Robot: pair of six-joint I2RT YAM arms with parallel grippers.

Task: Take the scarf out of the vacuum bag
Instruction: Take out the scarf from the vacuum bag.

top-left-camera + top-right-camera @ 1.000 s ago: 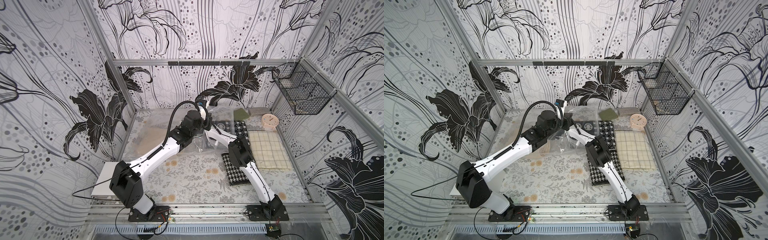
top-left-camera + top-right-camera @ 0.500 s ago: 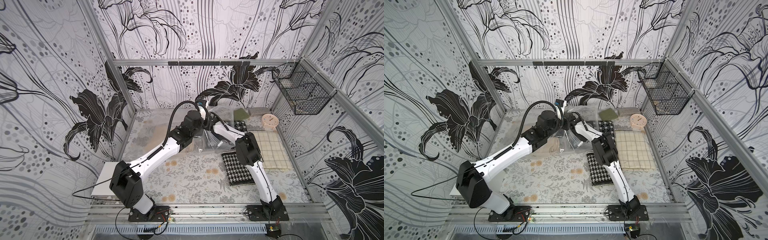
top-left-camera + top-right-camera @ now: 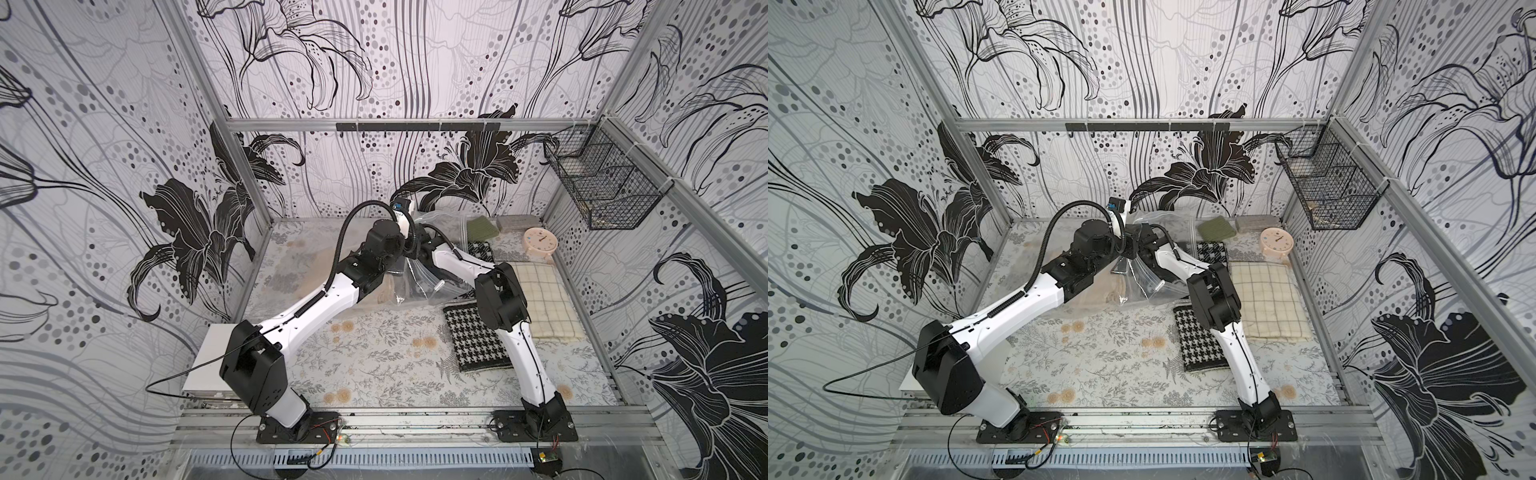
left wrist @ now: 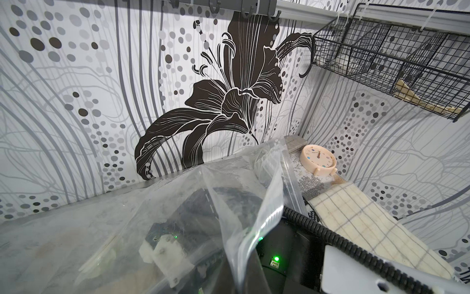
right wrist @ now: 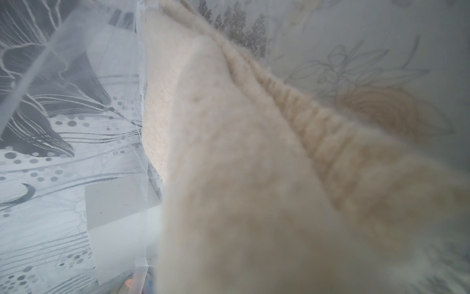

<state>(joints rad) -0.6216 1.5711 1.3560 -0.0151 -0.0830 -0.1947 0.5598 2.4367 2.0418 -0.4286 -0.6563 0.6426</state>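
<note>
One elbow (image 3: 498,299) shifted — left hand (image 3: 405,214) pinches vacuum bag (image 3: 419,282); right hand (image 4: 156,250) — grip hidden.

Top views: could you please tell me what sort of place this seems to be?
Likely a robot test booth dressed like a home: flower-papered walls on a metal frame, two robot arms bolted to a front rail, and household things such as a clock and wire basket.

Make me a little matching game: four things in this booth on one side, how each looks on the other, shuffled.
Things:
1 clock
2 wire basket
3 bag
4 scarf

Looks:
a see-through
b fluffy cream
c peachy pink
d black

Pairs: 1-c; 2-d; 3-a; 4-b
</note>
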